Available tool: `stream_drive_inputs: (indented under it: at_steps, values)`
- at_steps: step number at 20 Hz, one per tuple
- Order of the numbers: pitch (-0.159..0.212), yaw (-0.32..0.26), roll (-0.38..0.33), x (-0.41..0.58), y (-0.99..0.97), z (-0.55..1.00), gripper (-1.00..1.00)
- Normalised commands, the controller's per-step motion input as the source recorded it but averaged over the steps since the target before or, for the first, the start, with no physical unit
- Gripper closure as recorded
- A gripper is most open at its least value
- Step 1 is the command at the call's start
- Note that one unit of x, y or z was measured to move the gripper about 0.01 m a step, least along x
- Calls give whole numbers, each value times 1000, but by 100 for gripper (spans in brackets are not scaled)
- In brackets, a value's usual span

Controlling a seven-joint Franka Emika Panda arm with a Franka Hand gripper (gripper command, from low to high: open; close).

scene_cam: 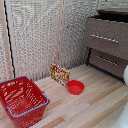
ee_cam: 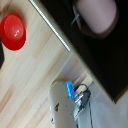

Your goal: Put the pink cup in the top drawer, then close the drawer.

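The pink recepticle point(ee_cam: 96, 15) stands inside the dark open highest section point(ee_cam: 95, 55) of the storage unit point(scene_cam: 107, 45); in the wrist view I look down on it from well above. That drawer's silver bar handle point(ee_cam: 52, 27) runs along its front edge. In the exterior view the top drawer point(scene_cam: 105, 36) is pulled out, and the cup is hidden there. Of my arm only a white piece point(scene_cam: 125, 75) shows at the exterior view's right edge. A dark sliver point(ee_cam: 1, 56) at the wrist picture's edge may be a finger; the pinch receptors do not show clearly.
A flat red bowl point(scene_cam: 75, 87) lies on the wooden floor in front of the chest, with a colourful packet point(scene_cam: 60, 73) behind it. A red wire basket point(scene_cam: 21, 100) stands at the exterior view's left. My own white base with a blue light point(ee_cam: 67, 100) sits by the drawer.
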Motion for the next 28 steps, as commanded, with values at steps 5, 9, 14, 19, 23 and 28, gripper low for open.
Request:
stream_drive_inputs:
  at_steps: [5,9,14,19,23,28]
  values:
    - [67,177,-367,17,2,-190,-100]
    - [78,163,-375,0,0,-188,-100]
    - [97,156,-375,-4,0,-130,-100]
    - [138,141,-375,-63,47,-44,-100]
    - [136,107,-375,-24,174,-134,-100]
    - [88,49,-369,-15,375,-323,-100]
